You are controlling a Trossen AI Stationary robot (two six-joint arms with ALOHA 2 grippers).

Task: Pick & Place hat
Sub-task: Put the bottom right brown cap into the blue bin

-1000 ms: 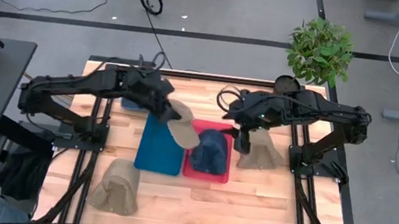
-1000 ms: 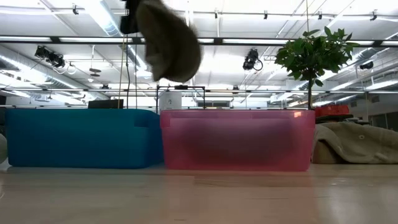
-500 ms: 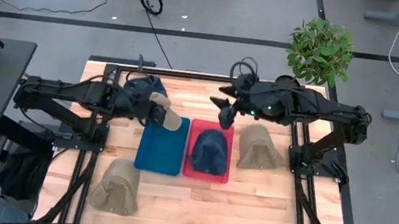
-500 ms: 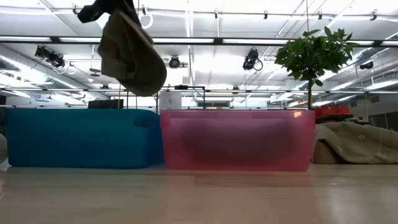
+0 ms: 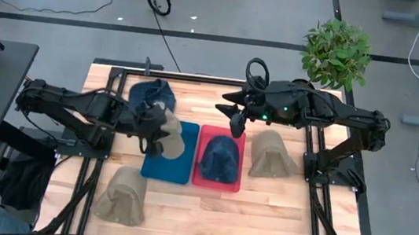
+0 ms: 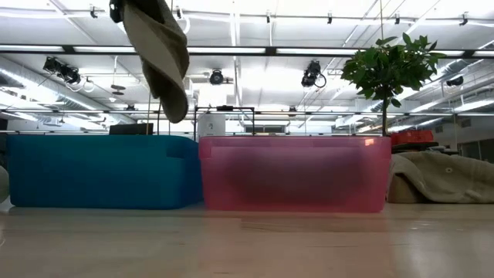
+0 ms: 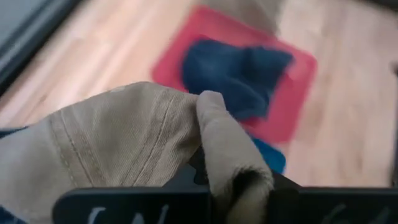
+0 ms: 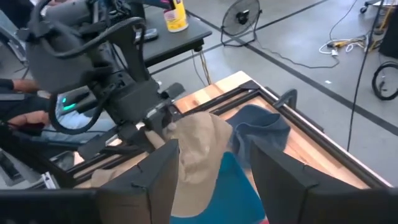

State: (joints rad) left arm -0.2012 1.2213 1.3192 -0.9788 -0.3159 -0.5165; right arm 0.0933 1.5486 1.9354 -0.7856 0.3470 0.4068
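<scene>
My left gripper (image 5: 151,123) is shut on a tan hat (image 5: 166,133) and holds it in the air over the blue bin (image 5: 167,158). In the low view the tan hat (image 6: 160,54) hangs high above the blue bin (image 6: 100,171). The red bin (image 5: 217,180) beside it holds a navy hat (image 5: 221,157). My right gripper (image 5: 237,122) is open and empty, over the red bin's far edge. In the right wrist view its fingers stand wide apart around (image 8: 214,186), facing the tan hat (image 8: 200,149). My left gripper pinches the tan hat by a bunched fold of its cloth (image 7: 214,134); the cloth drapes over the fingers and hides the pads. The hat is lifted clear and hangs slack below the gripper (image 6: 127,9), above the blue bin.
A second navy hat (image 5: 151,93) lies on the table beyond the blue bin. One tan hat (image 5: 270,153) lies right of the red bin, another (image 5: 121,194) near the table's near left corner. A potted plant (image 5: 336,51) stands at the far right corner.
My left gripper has carried the tan hat from over the seam between the two bins toward the table's left, and the hat now hangs over the blue bin. My right gripper has drawn away from the tan hat on the right toward the far edge, then held still.
</scene>
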